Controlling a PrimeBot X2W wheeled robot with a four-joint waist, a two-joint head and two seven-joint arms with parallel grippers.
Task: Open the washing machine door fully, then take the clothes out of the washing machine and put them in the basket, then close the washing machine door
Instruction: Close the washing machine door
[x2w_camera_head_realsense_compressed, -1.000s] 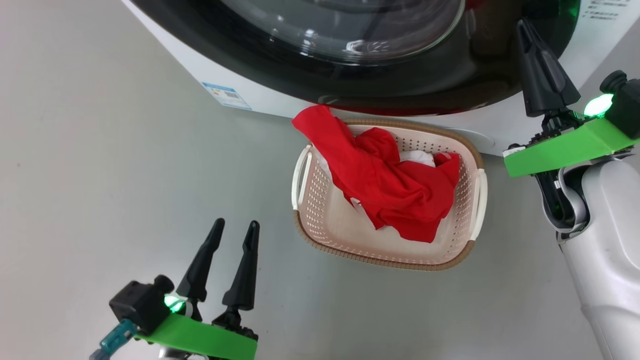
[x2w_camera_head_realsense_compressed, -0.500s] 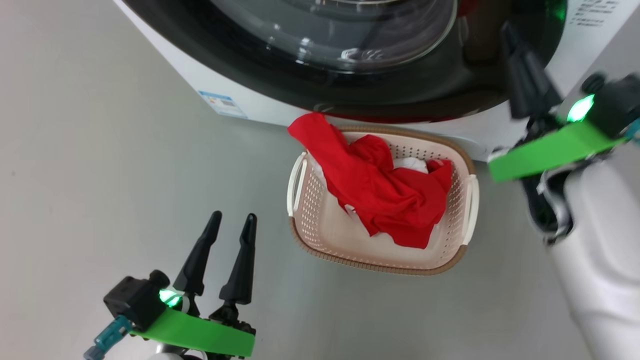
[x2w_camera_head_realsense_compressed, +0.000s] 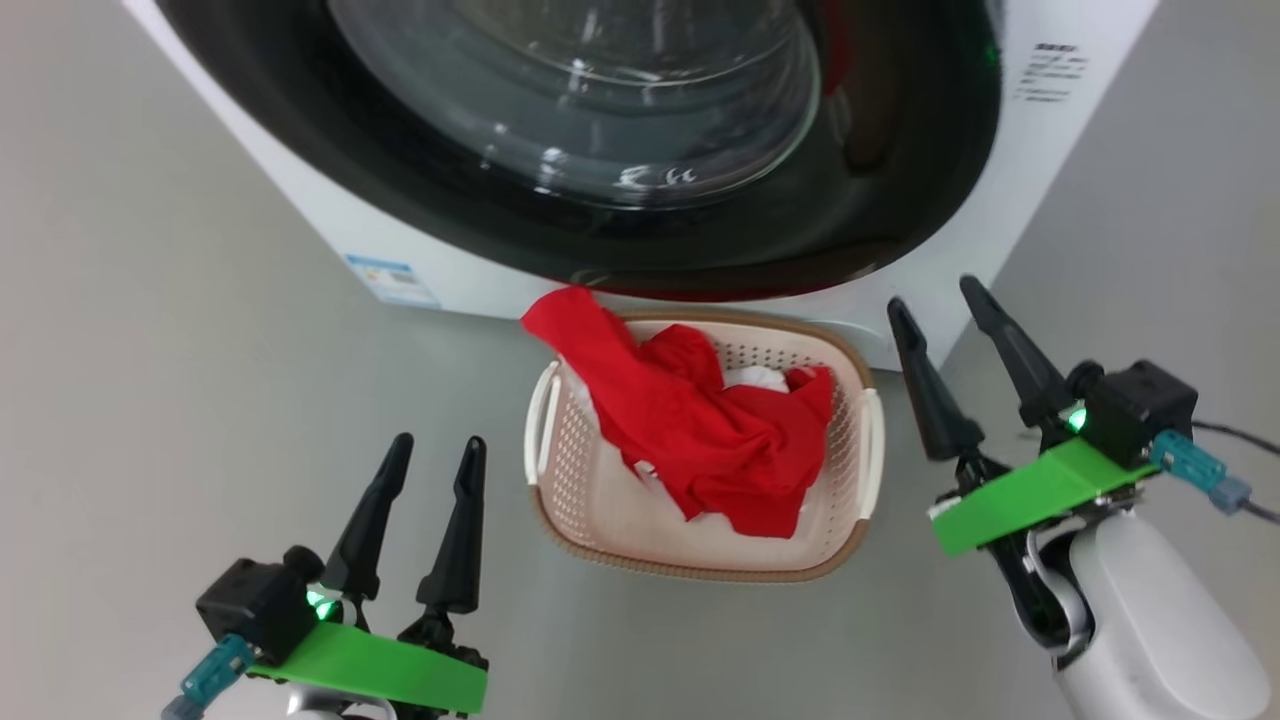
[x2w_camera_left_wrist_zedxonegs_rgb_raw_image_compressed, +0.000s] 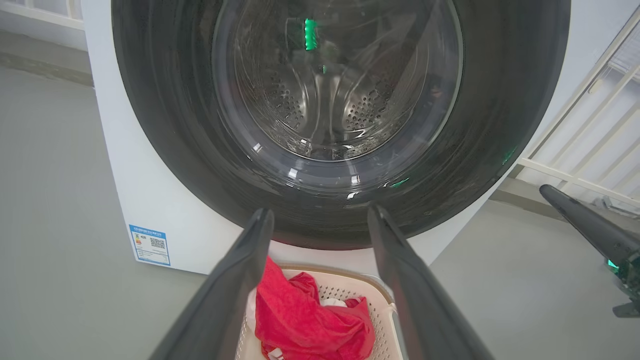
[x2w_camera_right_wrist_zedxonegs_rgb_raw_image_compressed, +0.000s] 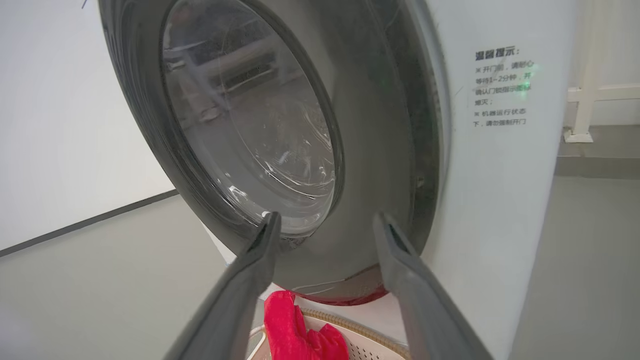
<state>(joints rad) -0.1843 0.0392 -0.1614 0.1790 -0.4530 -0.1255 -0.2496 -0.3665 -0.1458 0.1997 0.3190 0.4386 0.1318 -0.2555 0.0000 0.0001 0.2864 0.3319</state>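
Grey floor (x2w_camera_head_realsense_compressed: 150, 350), smooth and matt, runs to a white wall (x2w_camera_right_wrist_zedxonegs_rgb_raw_image_compressed: 60, 125) with a dark line at its foot; a white railing (x2w_camera_left_wrist_zedxonegs_rgb_raw_image_compressed: 575, 150) stands off to one side of the washer (x2w_camera_head_realsense_compressed: 1040, 170). The washer's top is cut off in every view. The door (x2w_camera_head_realsense_compressed: 880, 200) lies flat against the washer front and looks shut; whether it is latched cannot be told. The steel drum (x2w_camera_left_wrist_zedxonegs_rgb_raw_image_compressed: 325, 100) shows through the glass, dimmed by reflections. The basket (x2w_camera_head_realsense_compressed: 700, 575) sits on the floor just in front of the washer, under the door's lower rim. The clothes (x2w_camera_head_realsense_compressed: 700, 440) fill its far half, one red fold draped over the far left rim; a white piece is mostly buried. The left gripper (x2w_camera_head_realsense_compressed: 436, 445) and right gripper (x2w_camera_head_realsense_compressed: 930, 295) flank the basket, fingers spread, both empty. A blue label (x2w_camera_head_realsense_compressed: 392, 282) marks the washer's lower corner, its print unreadable.
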